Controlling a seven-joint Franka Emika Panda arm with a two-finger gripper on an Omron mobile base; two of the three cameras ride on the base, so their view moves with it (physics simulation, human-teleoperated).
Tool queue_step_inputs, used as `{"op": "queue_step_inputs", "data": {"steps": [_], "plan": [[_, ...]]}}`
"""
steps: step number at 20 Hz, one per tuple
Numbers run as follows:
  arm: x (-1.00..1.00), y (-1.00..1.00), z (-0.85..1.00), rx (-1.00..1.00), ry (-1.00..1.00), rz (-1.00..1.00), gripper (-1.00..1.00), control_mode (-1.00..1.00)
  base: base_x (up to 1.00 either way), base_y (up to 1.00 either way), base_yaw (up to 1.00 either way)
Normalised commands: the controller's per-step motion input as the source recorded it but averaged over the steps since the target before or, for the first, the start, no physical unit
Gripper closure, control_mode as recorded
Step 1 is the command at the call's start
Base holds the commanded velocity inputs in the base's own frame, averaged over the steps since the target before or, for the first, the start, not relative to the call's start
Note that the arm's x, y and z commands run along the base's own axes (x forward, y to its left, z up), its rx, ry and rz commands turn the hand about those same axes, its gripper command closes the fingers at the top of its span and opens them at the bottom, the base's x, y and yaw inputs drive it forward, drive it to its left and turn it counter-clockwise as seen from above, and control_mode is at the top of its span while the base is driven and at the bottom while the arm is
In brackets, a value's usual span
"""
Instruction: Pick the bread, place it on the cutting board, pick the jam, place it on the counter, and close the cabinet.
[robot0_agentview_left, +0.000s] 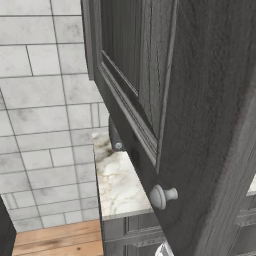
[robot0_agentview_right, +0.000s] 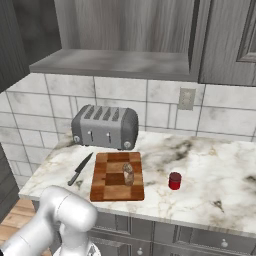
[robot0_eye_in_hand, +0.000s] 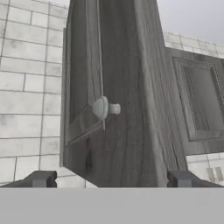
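The brown bread (robot0_agentview_right: 128, 173) lies on the checkered cutting board (robot0_agentview_right: 107, 185). To the right of the board, the small red jam (robot0_agentview_right: 174, 180) jar stands on the marbled counter (robot0_agentview_right: 215, 170). The dark grey cabinet (robot0_agentview_right: 125, 30) above is open, and its door (robot0_agentview_left: 200, 100) swings out close to the left base camera, round pale knob (robot0_agentview_left: 162, 196) showing. In the hand view my gripper (robot0_eye_in_hand: 111, 180) is open and faces the door's edge just below the knob (robot0_eye_in_hand: 104, 108), with nothing between its fingertips (robot0_eye_in_hand: 41, 178).
A grey toaster (robot0_agentview_right: 105, 127) stands behind the board and a black-handled knife (robot0_agentview_right: 80, 169) lies to the board's left. The tiled wall (robot0_agentview_left: 45, 125) runs behind. My white arm (robot0_agentview_right: 60, 220) rises at the lower left. Closed cabinets (robot0_agentview_right: 230, 40) hang on the right.
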Motion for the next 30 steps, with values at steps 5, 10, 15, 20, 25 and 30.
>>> {"op": "queue_step_inputs", "data": {"steps": [5, 10, 15, 20, 25, 30], "plan": [[-0.05, 0.01, 0.01, 0.00, -0.04, -0.09, -1.00, -1.00, 0.00, 0.00, 0.00], [-0.13, 0.06, 0.04, 0.00, -0.05, -0.08, -1.00, -1.00, 0.00, 0.00, 0.00], [-0.05, 0.05, 0.28, 0.00, -0.01, -0.09, -1.00, -1.00, 0.00, 0.00, 0.00], [0.00, 0.01, 0.22, 0.00, 0.00, -0.10, -1.00, -1.00, 0.00, 0.00, 0.00], [0.00, 0.00, 0.12, 0.00, 0.00, -0.10, -1.00, -1.00, 0.00, 0.00, 0.00], [0.01, 0.00, 0.07, 0.00, 0.00, -0.12, -1.00, -1.00, 0.00, 0.00, 0.00]]}}
